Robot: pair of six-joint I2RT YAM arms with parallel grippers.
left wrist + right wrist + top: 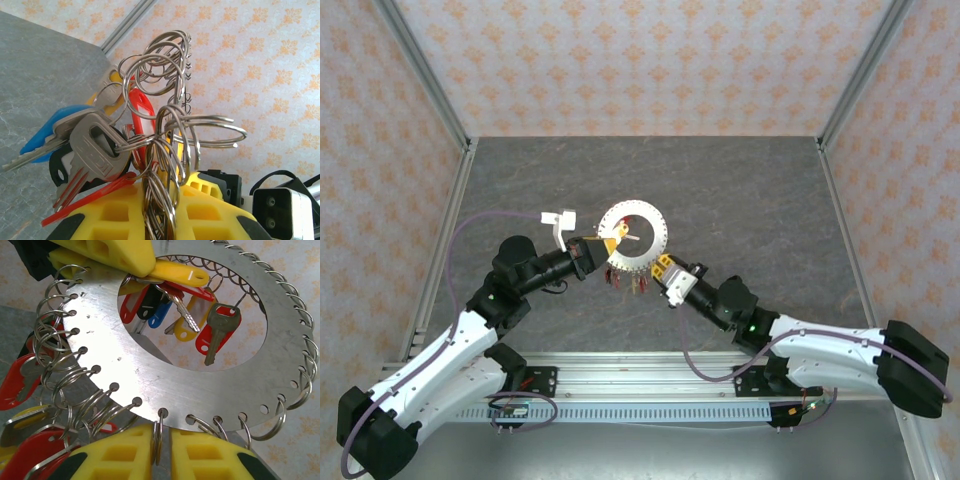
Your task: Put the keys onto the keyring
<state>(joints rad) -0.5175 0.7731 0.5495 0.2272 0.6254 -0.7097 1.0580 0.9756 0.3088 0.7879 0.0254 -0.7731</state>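
Keyring [645, 222] is held off the table [740, 190] in the top view. The left gripper [592, 243] is on its left rim and the right gripper [663, 266] on its near-right rim, with keys [625, 280] hung beneath.

Left wrist view: the left gripper [160, 210] is pressed together on the rim, seen edge-on. Split rings [165, 75] are bunched between the pads and keys [95, 145] dangle alongside.

Right wrist view: the right gripper [160, 450] is nearly closed, with one of the split rings pinched at the keyring [200, 385] rim.

Judged: the disc should be braced by the left and only that ring worked by the right. Neighbouring rings are not to be snagged.
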